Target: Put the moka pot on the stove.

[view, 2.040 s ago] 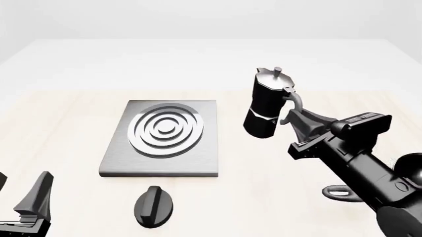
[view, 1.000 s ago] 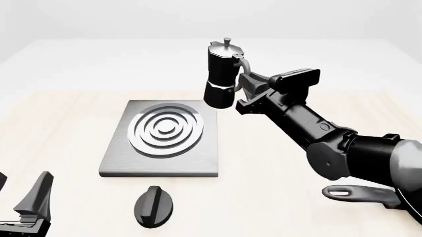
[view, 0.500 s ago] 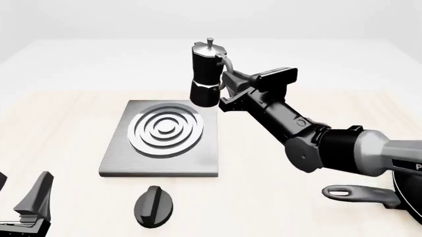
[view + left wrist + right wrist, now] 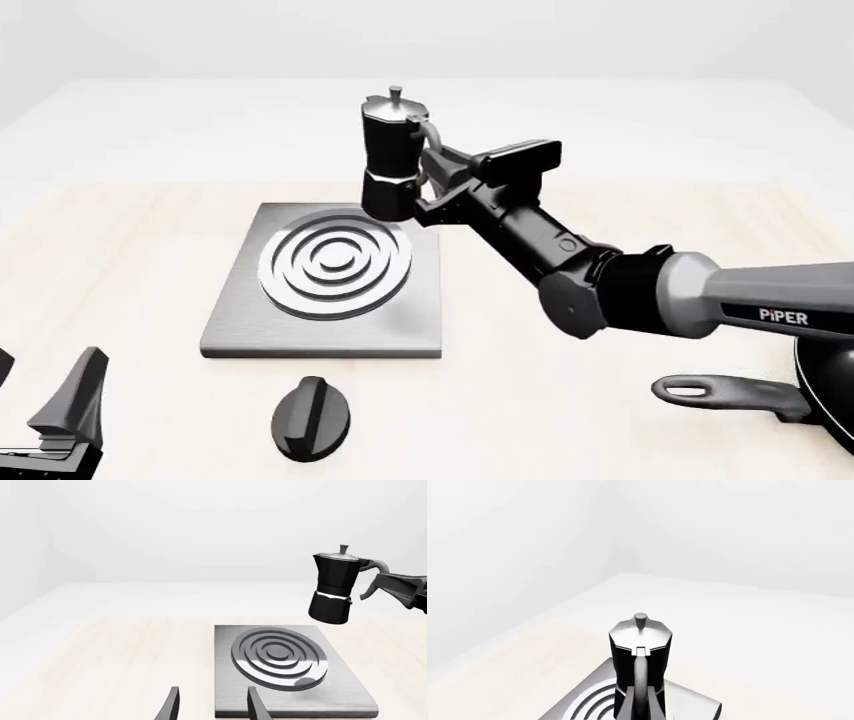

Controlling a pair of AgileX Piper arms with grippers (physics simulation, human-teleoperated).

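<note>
Moka pot (image 4: 388, 155) up in the air, upright, pinched by its curved side handle in the right hand (image 4: 434, 178). Hanging over the far right corner of the stove (image 4: 327, 282), clear of the slab, off to the side of the burner rings (image 4: 335, 262) rather than above their middle. From the left wrist view, pot (image 4: 333, 586) well above the stove (image 4: 288, 670), with open air between its base and the rings. From the right wrist view, pot (image 4: 640, 660) seen from the handle side, lid knob on top, stove (image 4: 692, 704) below it.

Left hand (image 4: 64, 405) low at the near left edge, fingers spread, holding nothing, well apart from the stove. Black oval knob (image 4: 312, 417) flat on the tabletop (image 4: 120, 260) just in front of the stove's near edge. Black long-handled pan (image 4: 767, 385) at the near right, handle pointing left, well apart from stove and pot. Nothing lying on the burner rings.
</note>
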